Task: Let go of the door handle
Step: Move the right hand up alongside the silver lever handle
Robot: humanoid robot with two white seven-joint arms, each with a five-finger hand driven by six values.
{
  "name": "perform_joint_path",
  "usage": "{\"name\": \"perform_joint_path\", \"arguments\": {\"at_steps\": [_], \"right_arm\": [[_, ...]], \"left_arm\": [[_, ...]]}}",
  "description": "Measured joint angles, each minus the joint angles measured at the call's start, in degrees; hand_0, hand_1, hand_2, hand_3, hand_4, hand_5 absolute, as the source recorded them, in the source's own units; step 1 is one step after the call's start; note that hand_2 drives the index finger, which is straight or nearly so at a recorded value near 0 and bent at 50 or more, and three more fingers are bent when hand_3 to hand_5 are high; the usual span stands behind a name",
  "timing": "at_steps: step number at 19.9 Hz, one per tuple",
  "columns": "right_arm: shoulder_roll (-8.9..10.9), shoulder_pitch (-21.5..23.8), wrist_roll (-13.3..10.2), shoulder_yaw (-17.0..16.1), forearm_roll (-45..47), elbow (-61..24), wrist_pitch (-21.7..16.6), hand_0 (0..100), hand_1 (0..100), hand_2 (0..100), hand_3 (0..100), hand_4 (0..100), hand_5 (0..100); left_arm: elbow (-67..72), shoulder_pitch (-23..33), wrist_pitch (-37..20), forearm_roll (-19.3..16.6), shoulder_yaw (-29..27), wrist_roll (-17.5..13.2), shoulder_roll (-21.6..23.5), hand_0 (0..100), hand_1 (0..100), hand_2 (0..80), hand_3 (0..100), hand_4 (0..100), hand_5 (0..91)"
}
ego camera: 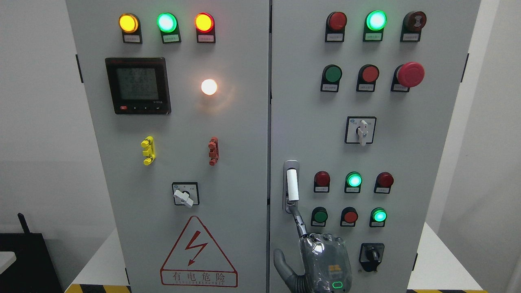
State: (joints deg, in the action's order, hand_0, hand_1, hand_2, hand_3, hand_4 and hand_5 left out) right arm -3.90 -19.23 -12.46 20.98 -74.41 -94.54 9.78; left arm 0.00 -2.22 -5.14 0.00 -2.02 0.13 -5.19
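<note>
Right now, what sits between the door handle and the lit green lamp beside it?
Head view: one unlit red indicator lamp, between door handle and green lamp.

Cabinet [228, 171] stands on white platform [443, 264].

Door handle [291, 185] sits above the hand [321, 260] (right door).

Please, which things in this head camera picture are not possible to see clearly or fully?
- Head view: print on the small labels under the lamps and buttons is too small to read.
- Head view: digits on the meter are blurred.
- Head view: the right hand is cut off by the bottom edge; its arm is hidden.
- Head view: whether it touches the door handle; the spot is too small.
- Left hand: outside the picture.
</note>
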Motion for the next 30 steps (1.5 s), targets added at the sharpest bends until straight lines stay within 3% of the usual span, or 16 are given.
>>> {"name": "perform_joint_path", "arguments": {"at_steps": [12, 18, 21, 22, 25, 30], "right_arm": [[0.20, 0.3, -0.4, 0.2, 0.1, -0.1, -0.1, 44, 41, 3, 100, 100, 100], [0.23, 0.4, -0.4, 0.3, 0.1, -0.4, -1.1, 44, 41, 13, 100, 100, 100], [0.24, 0.5, -0.9, 0.3, 0.1, -0.6, -1.4, 45, 41, 27, 100, 100, 100], [0.24, 0.5, -1.3, 0.3, 0.1, -0.7, -1.5, 45, 41, 39, 100, 100, 100], [0.22, 0.6, -2.2, 0.3, 0.2, -1.1, -2.4, 47, 42, 61, 100, 100, 100], [0.22, 0.7, -2.6, 0.0, 0.3, -1.8, -3.6, 54, 46, 74, 100, 100, 100]], "left_arm": [[0.0, 0.0, 0.0, 0.0, 0.0, 0.0, 0.0, 12, 39, 0.0, 0, 0, 0.0], [0.0, 0.0, 0.0, 0.0, 0.0, 0.0, 0.0, 12, 39, 0.0, 0, 0, 0.0], [0.0, 0.0, 0.0, 0.0, 0.0, 0.0, 0.0, 12, 39, 0.0, 0, 0, 0.0], [0.0, 0.0, 0.0, 0.0, 0.0, 0.0, 0.0, 12, 39, 0.0, 0, 0, 0.0], [0.0, 0.0, 0.0, 0.0, 0.0, 0.0, 0.0, 12, 39, 0.0, 0, 0, 0.0], [0.0, 0.0, 0.0, 0.0, 0.0, 0.0, 0.0, 12, 39, 0.0, 0, 0, 0.0]]}}
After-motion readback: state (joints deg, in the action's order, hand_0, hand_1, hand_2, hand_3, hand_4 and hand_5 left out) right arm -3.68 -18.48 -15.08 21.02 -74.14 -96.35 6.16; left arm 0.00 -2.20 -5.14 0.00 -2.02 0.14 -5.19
